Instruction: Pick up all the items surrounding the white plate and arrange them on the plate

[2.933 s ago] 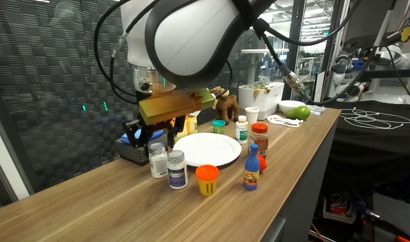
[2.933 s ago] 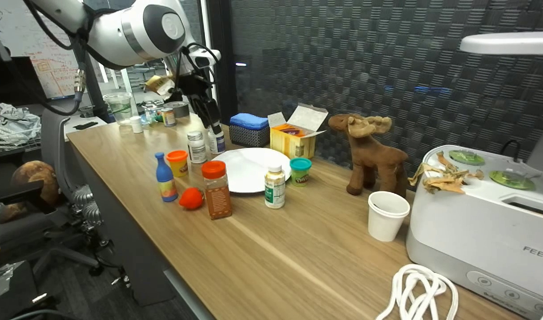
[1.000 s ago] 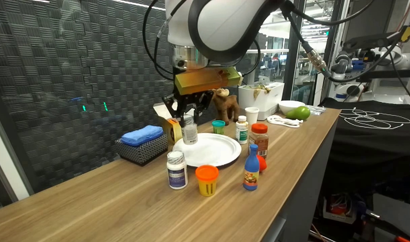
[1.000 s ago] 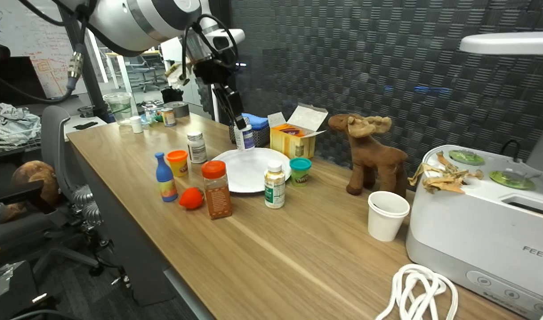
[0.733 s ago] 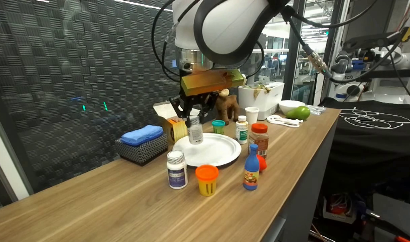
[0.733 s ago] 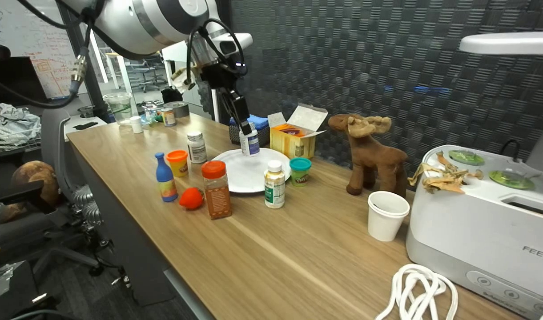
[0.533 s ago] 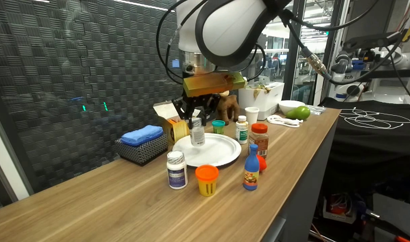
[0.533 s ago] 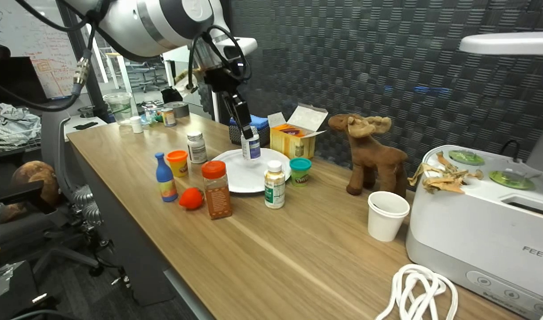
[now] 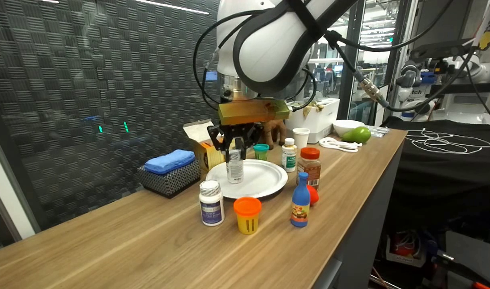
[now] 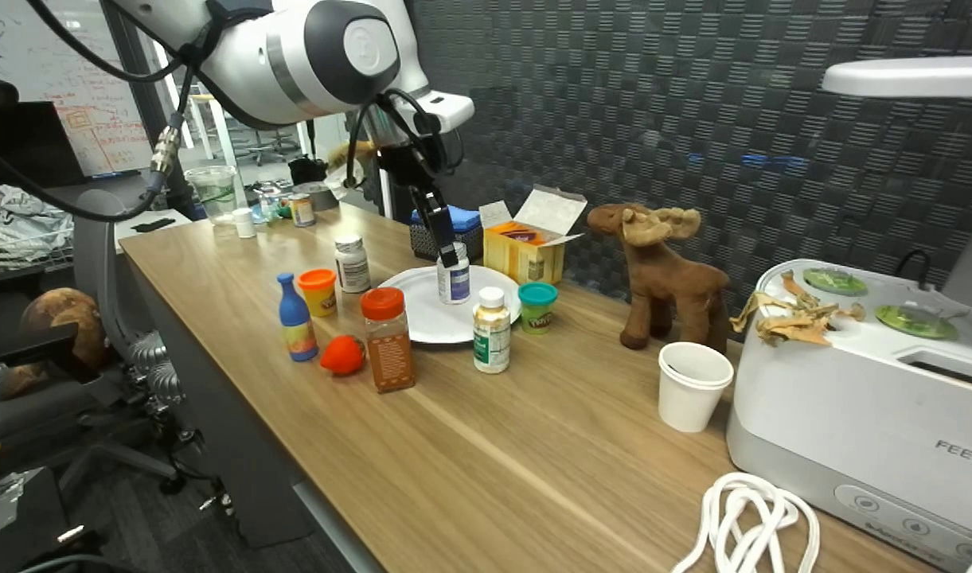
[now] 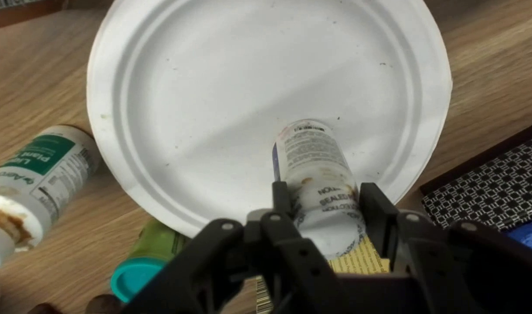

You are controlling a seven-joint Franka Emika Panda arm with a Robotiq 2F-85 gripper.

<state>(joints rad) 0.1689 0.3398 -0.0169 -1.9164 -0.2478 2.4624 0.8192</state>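
My gripper [image 11: 324,192] is shut on a white bottle [image 11: 311,152], one pad on each side of its cap end. The bottle stands upright over the near-left part of the white plate [image 9: 265,180]; its base looks down at the surface, though contact is hard to tell. Around the plate are another white bottle [image 9: 212,208], a yellow tub with orange lid [image 9: 248,222], a blue bottle [image 9: 300,204], a red-capped jar [image 10: 392,350], a small red item [image 10: 344,356], a green-labelled bottle [image 10: 492,342] and a teal-lidded tub [image 10: 538,314].
A grey box with a blue cloth [image 9: 170,161] and an open yellow carton [image 10: 525,255] stand by the dark wall. Beyond the plate are a toy moose [image 10: 665,278], white cups [image 10: 692,398], a white cord [image 10: 752,517] and a white machine [image 10: 852,414].
The bottle has been lifted off the table beside the plate and carried over it in my gripper. In the last half second, gripper and bottle have come down toward the plate.
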